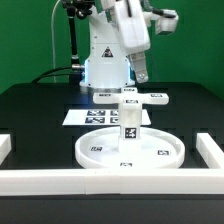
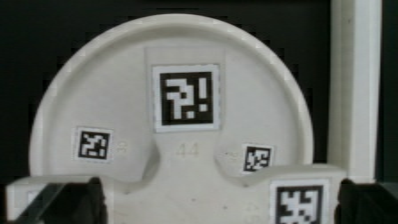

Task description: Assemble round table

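Observation:
The large rimmed round disc (image 1: 130, 152) lies flat at the table's front centre and fills most of the wrist view (image 2: 178, 90). The short leg (image 1: 128, 120) stands upright on its middle. The cross-shaped base (image 1: 143, 97) sits on top of the leg. My gripper (image 1: 141, 72) hangs just above the base, open and empty. In the wrist view the gripper (image 2: 217, 205) has its dark fingers (image 2: 71, 202) wide apart, with a tagged white part (image 2: 299, 200) low between them.
The marker board (image 1: 88, 117) lies on the black table behind the disc, toward the exterior view's left. White border rails run along the front (image 1: 100, 182) and both sides. The robot's white base (image 1: 105, 62) stands at the back.

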`<state>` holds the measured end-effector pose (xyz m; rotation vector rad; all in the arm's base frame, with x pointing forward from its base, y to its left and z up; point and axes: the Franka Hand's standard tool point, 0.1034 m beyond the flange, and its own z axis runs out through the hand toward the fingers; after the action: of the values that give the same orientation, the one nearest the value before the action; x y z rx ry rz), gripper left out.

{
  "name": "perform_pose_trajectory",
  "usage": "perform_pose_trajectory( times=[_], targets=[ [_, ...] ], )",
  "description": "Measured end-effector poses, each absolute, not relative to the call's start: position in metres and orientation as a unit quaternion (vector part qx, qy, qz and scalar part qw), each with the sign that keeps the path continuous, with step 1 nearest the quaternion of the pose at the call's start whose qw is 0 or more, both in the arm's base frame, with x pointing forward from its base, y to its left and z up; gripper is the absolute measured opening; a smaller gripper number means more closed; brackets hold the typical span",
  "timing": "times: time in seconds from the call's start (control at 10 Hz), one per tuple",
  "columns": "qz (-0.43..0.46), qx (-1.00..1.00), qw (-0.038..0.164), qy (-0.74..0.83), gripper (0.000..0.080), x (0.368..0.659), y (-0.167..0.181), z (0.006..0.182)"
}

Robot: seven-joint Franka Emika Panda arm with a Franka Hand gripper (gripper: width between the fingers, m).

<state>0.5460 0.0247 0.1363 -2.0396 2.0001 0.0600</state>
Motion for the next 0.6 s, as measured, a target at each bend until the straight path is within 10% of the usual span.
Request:
perform_pose_trajectory(
  times=[0.6],
  targets=[
    [0.005, -0.83, 0.142, 0.539, 0.0649, 0.5431, 0.0282, 0.1348]
  ],
)
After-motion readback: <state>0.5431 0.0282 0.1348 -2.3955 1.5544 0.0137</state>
